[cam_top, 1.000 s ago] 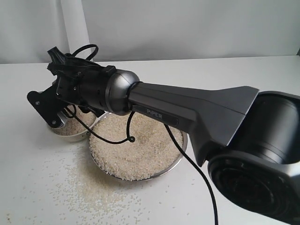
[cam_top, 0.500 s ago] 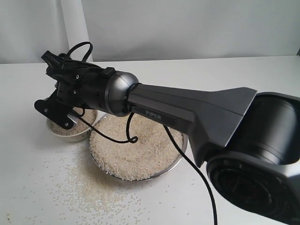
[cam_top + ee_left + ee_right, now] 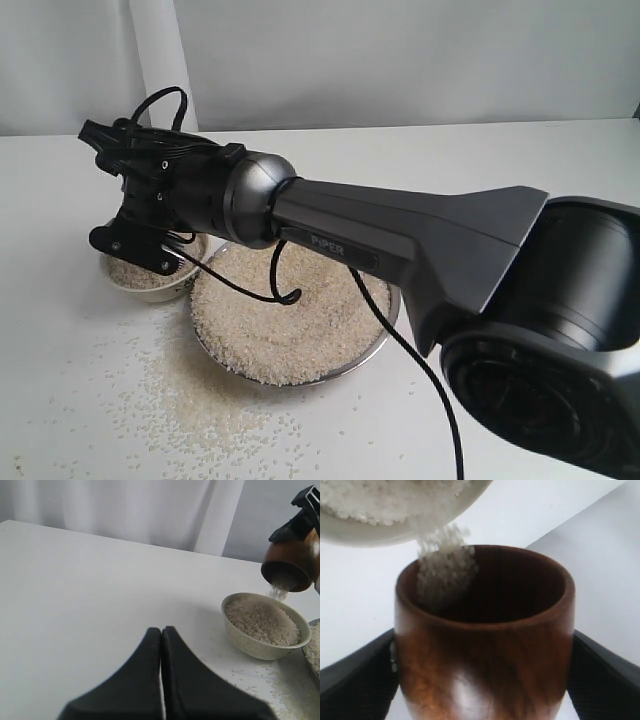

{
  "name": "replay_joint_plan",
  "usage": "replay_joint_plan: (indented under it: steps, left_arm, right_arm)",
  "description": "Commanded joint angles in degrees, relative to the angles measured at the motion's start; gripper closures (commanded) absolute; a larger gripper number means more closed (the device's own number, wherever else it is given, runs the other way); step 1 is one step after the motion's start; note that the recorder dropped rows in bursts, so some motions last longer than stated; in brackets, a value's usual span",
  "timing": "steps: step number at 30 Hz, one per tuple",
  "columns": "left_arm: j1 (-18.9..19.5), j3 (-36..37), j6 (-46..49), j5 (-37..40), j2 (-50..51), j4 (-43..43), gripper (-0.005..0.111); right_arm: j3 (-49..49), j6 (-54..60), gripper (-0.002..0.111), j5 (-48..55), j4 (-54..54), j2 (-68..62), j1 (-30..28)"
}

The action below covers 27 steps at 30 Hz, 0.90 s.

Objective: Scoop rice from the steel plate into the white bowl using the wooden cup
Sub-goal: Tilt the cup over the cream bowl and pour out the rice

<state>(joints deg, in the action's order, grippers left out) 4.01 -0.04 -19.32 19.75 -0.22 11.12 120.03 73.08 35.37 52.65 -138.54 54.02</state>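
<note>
Left tool [image 3: 161,680], lower centre of the left wrist view: fingers pressed together, nothing between them, over bare tabletop [image 3: 75,605].

Exterior view, lower left: loose grains [image 3: 190,410] lie scattered on the tabletop in front of the dishes. This is spill that has not been recovered.

Centre of that view: steel plate [image 3: 383,335], with rice [image 3: 290,320] spread over it almost rim to rim. Judgement: a large stock remains to be moved.

Left of centre, just beside the plate and slightly farther back: white bowl [image 3: 250,647], cream in colour, with rice up to about rim level. Judgement: the bowl is close to full and has little room for more scoops, so the task looks near its practical end although the plate is far from empty.

Above the bowl, at the upper right of the left wrist view: wooden cup [image 3: 295,560], tipped mouth-down. A thin stream of rice drops from its lip into the bowl, so a pour is under way. The right tool [image 3: 484,680] grips the cup, one finger on each side of its body, jaws wide around it.

Cup appearance: reddish-brown and glossy, wood figure visible, smooth rounded wall, dark inside, no handle. The right wrist view shows only a small clump of grains at the lip and the rest of the interior bare. Judgement: this load is almost out.
</note>
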Motion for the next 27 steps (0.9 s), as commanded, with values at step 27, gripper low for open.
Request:
replay_joint_plan:
  steps: [27]
  left_arm:
    - [-0.3,0.0,-0.1,-0.4,0.2,0.2,0.107]
  right_arm:
    - [0.4,-34.4,0.108,2.4,-6.7,1.5,0.7]
